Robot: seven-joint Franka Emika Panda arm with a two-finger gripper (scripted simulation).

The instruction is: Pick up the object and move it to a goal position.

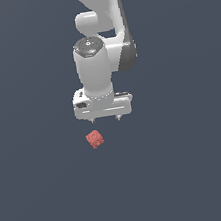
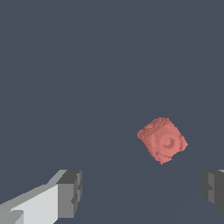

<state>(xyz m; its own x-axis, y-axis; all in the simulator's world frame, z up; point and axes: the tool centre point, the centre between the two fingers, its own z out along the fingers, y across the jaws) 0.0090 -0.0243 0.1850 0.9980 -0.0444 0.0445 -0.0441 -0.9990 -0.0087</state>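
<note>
Currently pre-grasp, by the look of it. Gripper (image 1: pixel 105 119) pointing straight down, hanging above the dark desk (image 1: pixel 193 170), nothing held. Fingers (image 2: pixel 70 192) spread wide apart in wrist view, gap between them bare — released, ready to straddle sth small. Red object (image 1: pixel 95 139) lying on the desk, bumpy cube-ish lump, rotated so corners point diagonally; apart from the gripper, lower in the exterior view and a bit toward exterior view's left of the fingertips. In wrist view, object (image 2: pixel 162 140) not between the fingers, sitting off to one side of the gap and ahead of it — so not yet centred. Prob. reason for the wide opening + vertical pose: top-down grab, w/ margin for the lump's skewed orientation. Next, likely: shift sideways over the object, maybe rotate wrist to meet flat faces, then descend. No goal marker visible in either view.
</note>
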